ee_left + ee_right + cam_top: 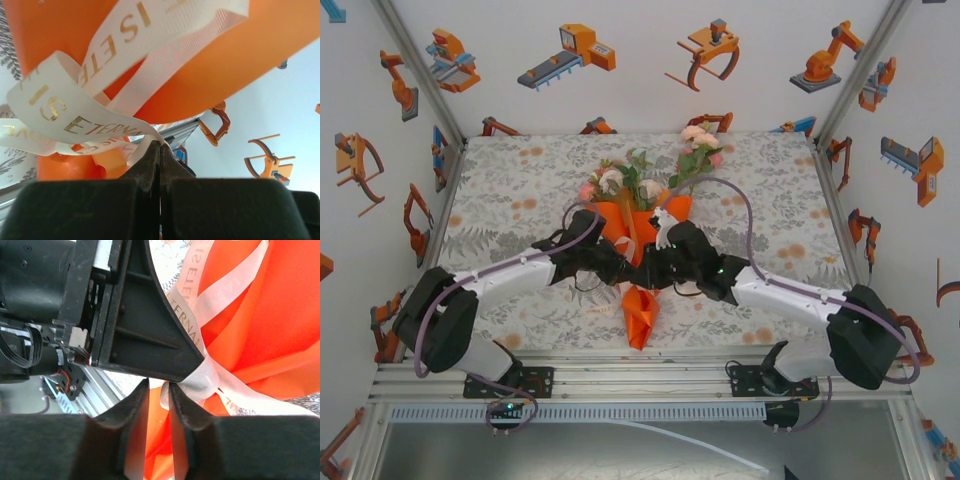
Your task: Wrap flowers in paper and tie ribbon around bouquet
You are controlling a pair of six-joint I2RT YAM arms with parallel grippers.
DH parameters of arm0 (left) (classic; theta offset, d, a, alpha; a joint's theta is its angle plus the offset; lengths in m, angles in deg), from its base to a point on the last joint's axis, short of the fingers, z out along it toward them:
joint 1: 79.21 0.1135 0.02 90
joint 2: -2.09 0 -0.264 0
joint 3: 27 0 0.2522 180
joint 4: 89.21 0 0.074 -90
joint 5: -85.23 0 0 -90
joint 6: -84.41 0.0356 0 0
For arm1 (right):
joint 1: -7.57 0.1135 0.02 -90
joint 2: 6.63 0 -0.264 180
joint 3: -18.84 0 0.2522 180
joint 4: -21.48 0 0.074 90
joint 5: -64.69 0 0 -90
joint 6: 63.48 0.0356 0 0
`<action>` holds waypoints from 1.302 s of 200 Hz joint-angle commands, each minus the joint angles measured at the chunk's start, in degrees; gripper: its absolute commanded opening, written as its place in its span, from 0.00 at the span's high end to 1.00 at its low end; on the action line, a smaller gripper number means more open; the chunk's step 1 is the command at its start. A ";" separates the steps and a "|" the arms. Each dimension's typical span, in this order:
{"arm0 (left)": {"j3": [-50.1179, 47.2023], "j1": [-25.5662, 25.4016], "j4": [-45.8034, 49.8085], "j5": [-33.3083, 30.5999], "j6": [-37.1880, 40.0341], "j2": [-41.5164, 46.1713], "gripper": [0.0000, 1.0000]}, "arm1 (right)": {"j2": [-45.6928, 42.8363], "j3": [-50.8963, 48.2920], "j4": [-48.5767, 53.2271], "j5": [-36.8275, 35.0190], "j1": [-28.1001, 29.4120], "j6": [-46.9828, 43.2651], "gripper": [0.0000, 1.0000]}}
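Top view: both grippers meet over the middle of the bouquet (pixel 638 225) and cover the wrap point, so fingertips and knot area are hard to make out there. Only a short white bit of ribbon (pixel 664 228) shows beside the right gripper (pixel 665 255). Stems are hidden inside the paper (pixel 642 310). Left wrist view: ribbon (pixel 60 110) close up and cut off by the frame, gold lettering only partly readable, loops crossing the orange paper (pixel 210 75). Left gripper (pixel 160 146) has its fingers pressed together with no gap, and the ribbon runs into the tips, so it looks pinched. Right wrist view: right gripper (pixel 159 390) fingers stand a narrow gap apart with orange showing behind the gap, and nothing is seen held in it. The same view shows the other arm's black finger (pixel 150 330) with ribbon (pixel 205 375) bunched at its tip, against folded paper (pixel 270 330). Bouquet lies flat at the table (pixel 520 180) centre, cone tip toward the near edge. Flowers (pixel 642 182) with pink, peach and white blooms and green leaves spill out of the cone's wide mouth toward the far edge.
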 commanded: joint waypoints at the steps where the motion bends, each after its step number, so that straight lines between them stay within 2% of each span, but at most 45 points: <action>1: -0.44 -0.59 0.97 2.92 -1.34 1.99 1.00 | -3.96 1.41 1.96 -5.83 -0.09 -2.36 0.71; 39: -0.62 -0.65 0.76 3.13 -1.40 0.45 1.00 | -10.47 -2.06 4.66 -10.02 -0.61 -3.65 0.69; 76: -0.40 -0.68 1.39 2.74 -1.40 0.58 1.00 | -13.68 -7.33 3.09 -14.30 -1.66 -0.18 0.71; 107: -0.27 -0.66 2.87 1.66 -1.30 1.03 1.00 | -9.84 -9.77 -4.69 -7.80 -1.66 2.44 0.72; 137: -0.18 -0.65 3.24 1.38 -1.38 0.96 1.00 | -5.75 -10.69 -13.09 -1.65 -1.40 3.12 0.66; 193: -0.35 -0.57 3.22 1.38 -1.82 1.13 1.00 | -3.09 -10.68 -17.32 -0.37 -1.44 1.66 0.64; 234: -0.69 -0.54 2.85 1.61 -2.16 1.18 1.00 | -1.24 -11.53 -19.48 1.31 -1.46 1.62 0.57; 260: -0.62 -0.55 2.73 1.63 -2.36 1.33 1.00 | -0.17 -11.38 -18.64 0.04 -1.40 2.24 0.65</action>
